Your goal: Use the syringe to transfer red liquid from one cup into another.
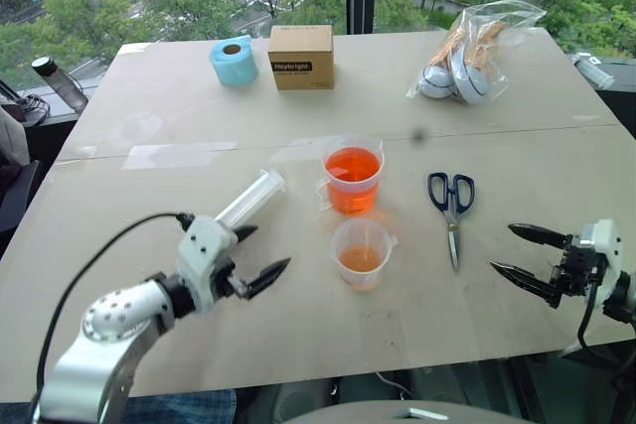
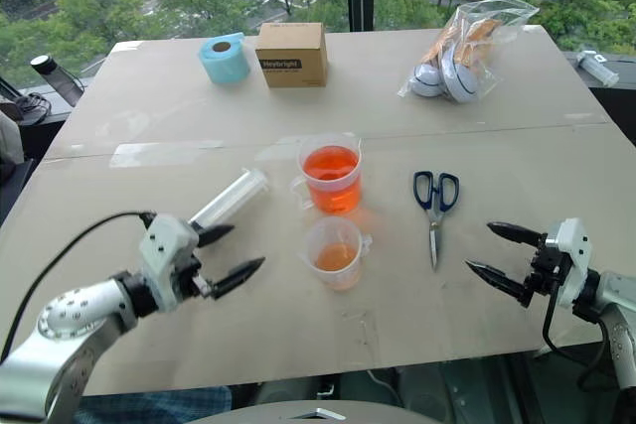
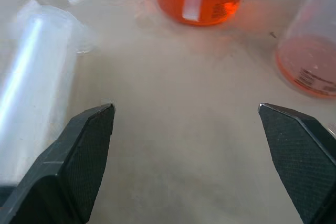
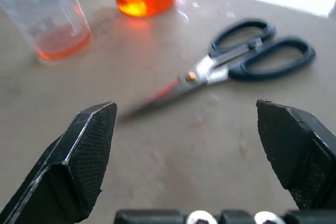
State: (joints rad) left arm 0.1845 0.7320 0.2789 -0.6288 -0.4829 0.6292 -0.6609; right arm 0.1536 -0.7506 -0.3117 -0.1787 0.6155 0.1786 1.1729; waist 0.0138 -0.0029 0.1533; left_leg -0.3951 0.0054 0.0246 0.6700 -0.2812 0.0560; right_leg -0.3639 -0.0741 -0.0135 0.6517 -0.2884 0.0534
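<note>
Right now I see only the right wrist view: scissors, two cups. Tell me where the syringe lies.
Observer: The syringe lies flat on the table, on the robot's left of both cups, beside the left tool.
Operator: Say whether that tool holds it.
Observer: No. The left tool is open and empty; the syringe lies just past one finger.
Operator: Tell me which cup is fuller.
Observer: The far, handled cup is well filled with red liquid; the near cup holds a shallow layer.
Operator: Report the right tool.
Observer: The right tool is open, empty, right of the scissors.
</note>
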